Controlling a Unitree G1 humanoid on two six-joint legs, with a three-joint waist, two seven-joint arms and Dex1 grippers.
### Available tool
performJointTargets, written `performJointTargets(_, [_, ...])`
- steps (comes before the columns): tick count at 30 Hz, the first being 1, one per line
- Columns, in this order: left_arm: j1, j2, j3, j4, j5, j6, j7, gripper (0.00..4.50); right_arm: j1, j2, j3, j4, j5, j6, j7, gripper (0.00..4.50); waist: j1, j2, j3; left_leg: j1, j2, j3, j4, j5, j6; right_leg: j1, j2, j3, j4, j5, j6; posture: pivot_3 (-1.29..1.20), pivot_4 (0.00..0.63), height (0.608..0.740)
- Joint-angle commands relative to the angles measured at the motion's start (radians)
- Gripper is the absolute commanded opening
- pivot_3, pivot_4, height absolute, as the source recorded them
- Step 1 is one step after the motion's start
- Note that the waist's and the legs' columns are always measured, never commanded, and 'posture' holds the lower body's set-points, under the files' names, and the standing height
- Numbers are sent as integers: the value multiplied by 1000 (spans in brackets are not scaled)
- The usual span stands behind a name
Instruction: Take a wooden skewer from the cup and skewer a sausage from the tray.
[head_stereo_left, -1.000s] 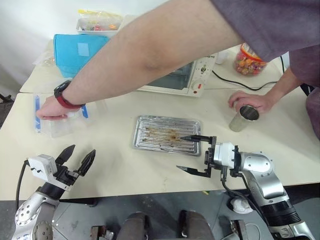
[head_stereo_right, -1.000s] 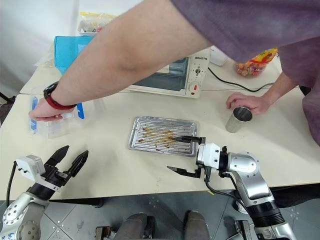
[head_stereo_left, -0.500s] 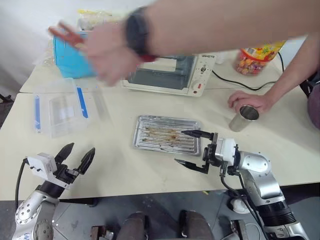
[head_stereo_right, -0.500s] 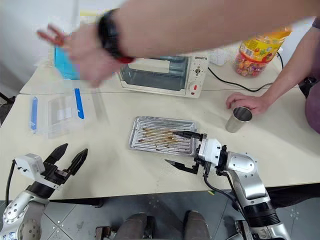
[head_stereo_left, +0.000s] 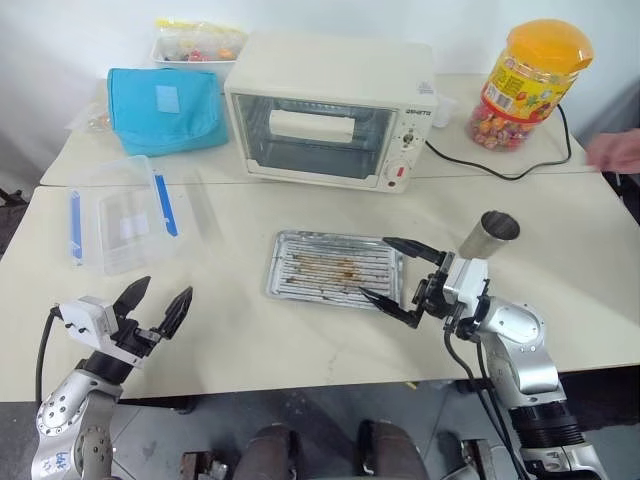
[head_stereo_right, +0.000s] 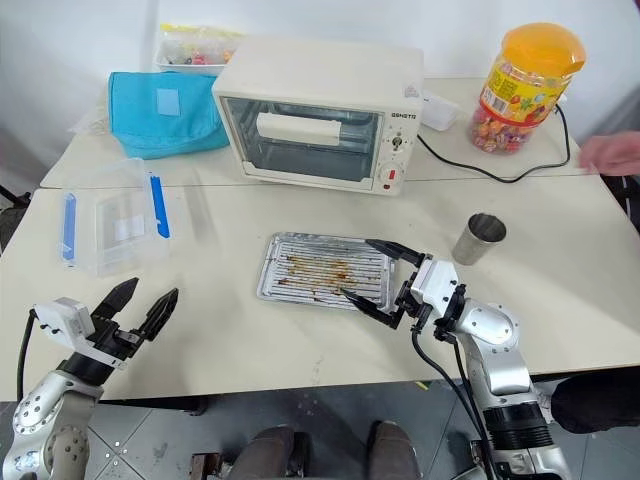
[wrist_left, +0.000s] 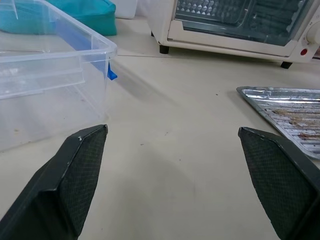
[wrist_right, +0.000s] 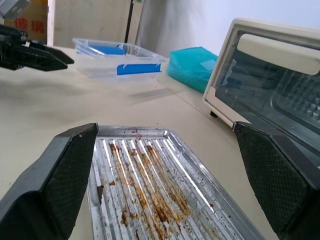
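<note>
The silver tray (head_stereo_left: 335, 268) lies mid-table, its ridged bottom streaked with brown grease (wrist_right: 145, 175). To its right stands the shiny steel cup (head_stereo_left: 488, 234), with nothing gripping it. My right gripper (head_stereo_left: 374, 266) is open and hovers over the tray's right end with nothing between its fingers. At the table's front left edge my left gripper (head_stereo_left: 163, 292) is open and empty, facing the bare tabletop (wrist_left: 172, 131). The wooden skewer and the sausage are out of view.
A clear plastic box (head_stereo_left: 120, 213) with blue clips sits at the left. A toaster oven (head_stereo_left: 330, 110), a teal pouch (head_stereo_left: 165, 105) and a candy jar (head_stereo_left: 525, 75) with an orange lid stand at the back. A person's hand (head_stereo_left: 615, 150) shows at the right edge.
The person's arm has drawn back from over the table and the other hand has let go of the cup. My right gripper has lifted and swung onto the tray's right end.
</note>
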Motion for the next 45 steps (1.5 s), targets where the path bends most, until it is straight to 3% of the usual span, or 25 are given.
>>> performJointTargets(1, [-3, -3, 4, -1, -3, -13, -1, 4426, -13, 1, -17, -21, 13, -6, -7, 4500, 0, 0, 0, 0, 0, 0, 0, 0, 0, 0, 0, 0, 0, 0, 0, 0, 150, 740])
performJointTargets(9, [-1, 8, -3, -19, 11, -28, -24, 4426, -17, -14, -17, -8, 22, 0, 20, 4500, 0, 0, 0, 0, 0, 0, 0, 0, 0, 0, 0, 0, 0, 0, 0, 0, 150, 740])
performJointTargets(18, [58, 237, -47, -83, 39, -46, -306, 4426, 74, -185, -104, -16, 73, 25, 149, 4500, 1, 0, 0, 0, 0, 0, 0, 0, 0, 0, 0, 0, -1, 0, 0, 0, 150, 740])
performJointTargets(22, [83, 282, -63, -103, 44, -49, -359, 4426, 154, -243, -157, -7, 80, 19, 183, 4500, 2, 0, 0, 0, 0, 0, -1, 0, 0, 1, 0, 0, -3, 0, 0, 0, 150, 740])
performJointTargets(28, [83, 270, -83, -72, 91, -89, -364, 4426, 251, -253, -146, 54, 46, -16, 243, 4500, 1, 0, 0, 0, 1, 1, -1, 0, 0, 2, 0, 0, -4, 0, 0, 0, 150, 740])
performJointTargets(35, [93, 244, -80, -100, 87, -59, -319, 4426, 259, -227, -107, 79, 26, -25, 247, 4500, 1, 0, 0, 0, 1, 1, 0, 0, 0, 2, 0, 0, -5, 0, 0, 0, 150, 740])
performJointTargets(41, [85, 201, -71, -129, 54, 5, -248, 4426, 178, -184, -89, 44, 43, 14, 209, 4500, 1, 0, 0, 0, 1, 1, 0, 0, 0, 2, 0, 0, -4, 0, 0, 0, 150, 740])
performJointTargets(45, [71, 122, -29, -151, 6, 41, -138, 4426, 89, -126, -68, -52, 86, 102, 139, 4500, 1, 0, 0, 0, 1, 1, 0, 0, 0, 2, 0, 0, -4, 0, 0, 0, 150, 740])
